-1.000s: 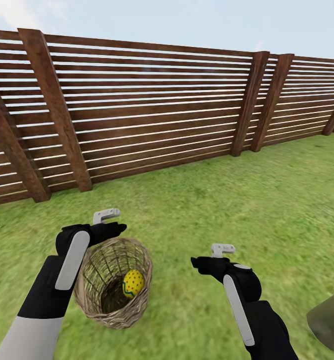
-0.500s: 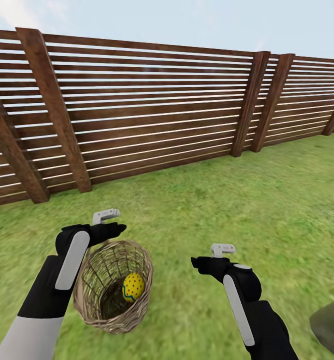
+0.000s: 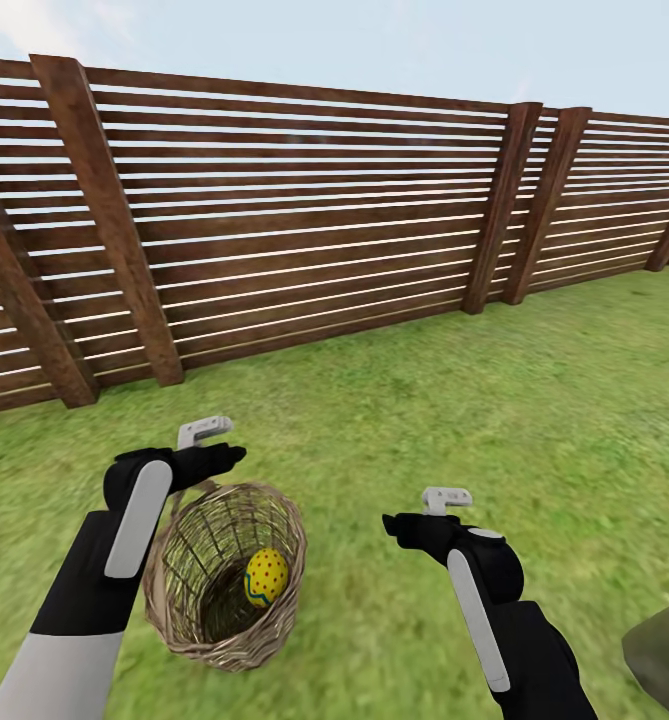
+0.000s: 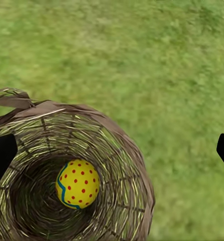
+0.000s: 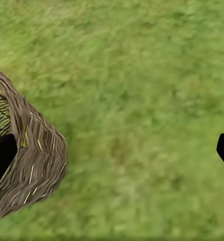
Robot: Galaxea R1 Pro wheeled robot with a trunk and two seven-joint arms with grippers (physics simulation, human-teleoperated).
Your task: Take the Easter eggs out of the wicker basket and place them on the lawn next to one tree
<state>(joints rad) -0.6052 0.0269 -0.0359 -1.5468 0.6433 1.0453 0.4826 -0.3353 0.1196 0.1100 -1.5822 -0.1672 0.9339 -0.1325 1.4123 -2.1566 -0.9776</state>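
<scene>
The wicker basket (image 3: 189, 610) rests tilted on the lawn (image 3: 424, 420), its mouth turned up toward my head camera. One yellow Easter egg (image 3: 266, 577) with red dots and a blue zigzag lies inside it. In the left wrist view the egg (image 4: 78, 184) sits low in the basket (image 4: 137, 160). My left gripper (image 3: 219, 458) hovers over the basket's far rim, open and empty, its fingertips (image 4: 1, 153) wide apart. My right gripper (image 3: 399, 522) hangs open over bare grass to the right of the basket (image 5: 36, 160). A grey-green tree trunk (image 3: 664, 645) shows at the lower right.
A brown slatted wooden fence (image 3: 304, 230) with leaning posts closes the garden behind the basket. Grass stretches from it toward the right and the far right corner.
My left arm has shifted slightly to the left above the basket. The basket and egg sit a touch lower in the view. The right arm has not moved.
</scene>
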